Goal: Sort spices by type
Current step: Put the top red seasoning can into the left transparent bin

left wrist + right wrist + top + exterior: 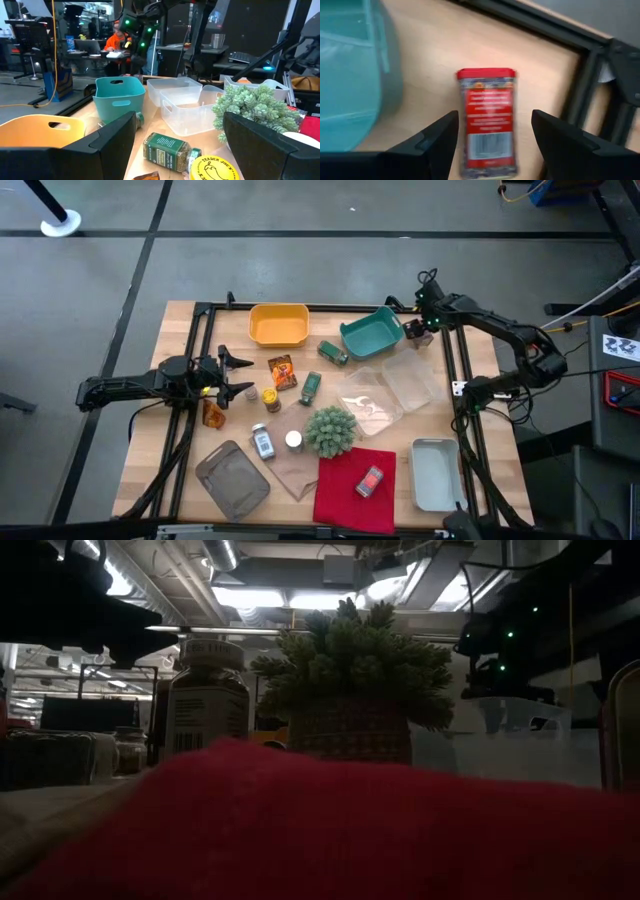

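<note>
A light wooden desk [150,440] with a black frame is standing on a grey floor; the low view is looking into a dim room with bright ceiling lights, and the left wrist view is showing a person in orange sitting far off among workstations. On the desk are lying an orange bin [278,324], a teal bin [372,332], clear plastic bins [412,380], a white tray [436,474], a grey tray [232,479], a spiky green plant ball [330,430] and a red cloth [345,492] carrying a red tin [370,481]. The right gripper [492,137] is hovering at the far right corner, just beside the teal bin, its fingers [437,137] spread wide and holding nothing; a red-capped spice tin [487,117] is lying flat on the wood directly between and below them, untouched. The left gripper [243,373] is resting at the left side, fingers [107,145] spread wide and empty; a green spice jar [167,150] on its side and a yellow-lidded jar [212,169] are lying between and just ahead of them. An orange-brown foil packet [282,371] and white-capped clear jars [262,440] are sitting near the middle.
</note>
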You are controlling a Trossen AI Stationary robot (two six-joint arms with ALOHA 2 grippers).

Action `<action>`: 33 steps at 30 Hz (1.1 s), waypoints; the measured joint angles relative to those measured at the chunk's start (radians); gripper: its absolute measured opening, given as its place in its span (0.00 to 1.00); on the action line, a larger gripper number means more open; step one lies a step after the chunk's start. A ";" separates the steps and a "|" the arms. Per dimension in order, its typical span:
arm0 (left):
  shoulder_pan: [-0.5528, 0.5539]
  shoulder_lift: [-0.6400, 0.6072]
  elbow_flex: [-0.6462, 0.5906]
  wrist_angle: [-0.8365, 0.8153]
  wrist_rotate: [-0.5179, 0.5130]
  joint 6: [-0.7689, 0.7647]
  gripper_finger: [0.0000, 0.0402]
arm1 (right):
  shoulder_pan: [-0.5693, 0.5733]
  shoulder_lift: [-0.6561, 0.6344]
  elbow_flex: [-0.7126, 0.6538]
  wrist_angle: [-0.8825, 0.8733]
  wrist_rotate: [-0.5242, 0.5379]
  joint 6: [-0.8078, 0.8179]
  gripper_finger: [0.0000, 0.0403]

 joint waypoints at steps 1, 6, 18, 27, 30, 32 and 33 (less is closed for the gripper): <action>0.000 0.000 0.000 0.000 0.000 0.000 0.71 | -0.001 0.006 0.003 -0.002 -0.005 -0.001 0.62; 0.000 0.000 0.000 0.000 0.000 0.000 0.71 | -0.003 0.025 0.010 -0.004 -0.005 -0.007 0.62; 0.000 0.000 0.000 0.000 0.000 0.000 0.71 | -0.008 0.104 0.010 -0.009 -0.007 -0.034 0.62; 0.000 0.000 0.000 0.000 0.000 0.000 0.71 | -0.008 0.120 0.010 -0.011 -0.008 -0.052 0.46; 0.000 0.000 0.000 0.000 0.000 0.000 0.71 | -0.008 0.120 0.010 -0.011 -0.008 -0.052 0.44; 0.000 0.000 0.000 0.000 0.000 0.000 0.71 | -0.008 0.120 0.010 -0.011 -0.008 -0.052 0.44; 0.000 0.000 0.000 0.000 0.000 0.000 0.71 | -0.008 0.120 0.010 -0.011 -0.008 -0.052 0.45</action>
